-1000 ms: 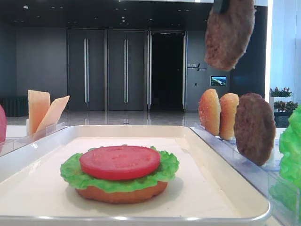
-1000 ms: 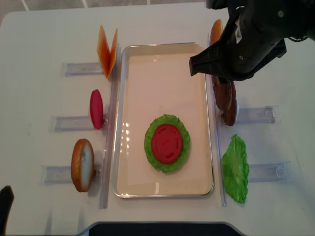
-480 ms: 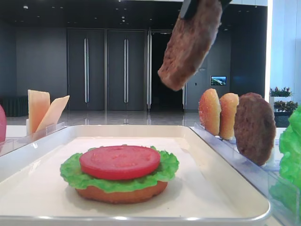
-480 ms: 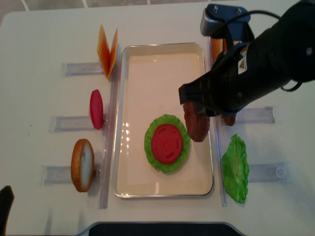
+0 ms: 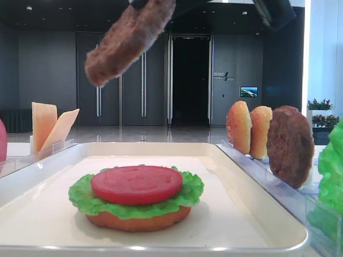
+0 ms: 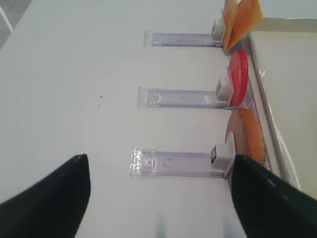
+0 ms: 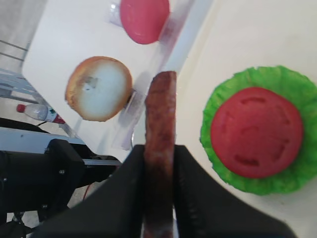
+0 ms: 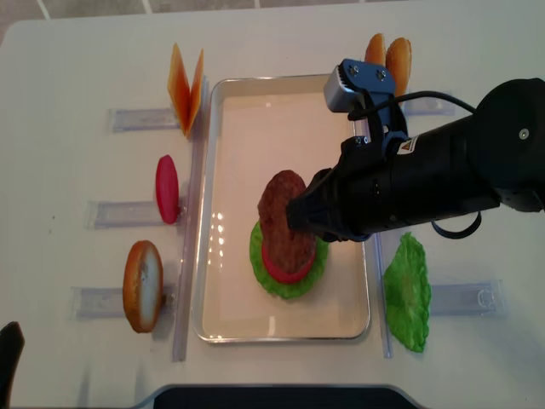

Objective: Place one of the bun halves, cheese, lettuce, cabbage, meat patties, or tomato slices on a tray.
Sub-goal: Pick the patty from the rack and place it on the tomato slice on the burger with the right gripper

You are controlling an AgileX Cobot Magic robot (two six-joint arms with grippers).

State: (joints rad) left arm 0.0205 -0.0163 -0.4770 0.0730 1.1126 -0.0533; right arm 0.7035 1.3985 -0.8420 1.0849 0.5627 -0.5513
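Note:
My right gripper point(image 7: 159, 148) is shut on a dark brown meat patty point(image 8: 285, 217), pinching it edge-on between both fingers. The patty point(image 5: 130, 40) hangs tilted in the air above the stack in the white tray point(image 8: 281, 111). That stack is a bun half point(image 5: 139, 220) at the bottom, green lettuce point(image 5: 80, 197) on it and a red tomato slice point(image 5: 136, 183) on top. The patty does not touch the tomato slice point(image 7: 256, 132). My left gripper point(image 6: 158, 198) is open above the bare table, left of the tray.
Clear holders flank the tray. On the left stand cheese slices point(image 8: 187, 81), a tomato slice point(image 8: 167, 189) and a bun half point(image 8: 142, 285). On the right are two bun halves point(image 8: 387, 55), a second patty point(image 5: 289, 144) and a lettuce leaf point(image 8: 407, 291).
My right gripper has carried the patty from above the right-hand holders leftward over the tray, and it now hangs tilted over the tomato-topped stack. The left gripper shows no change.

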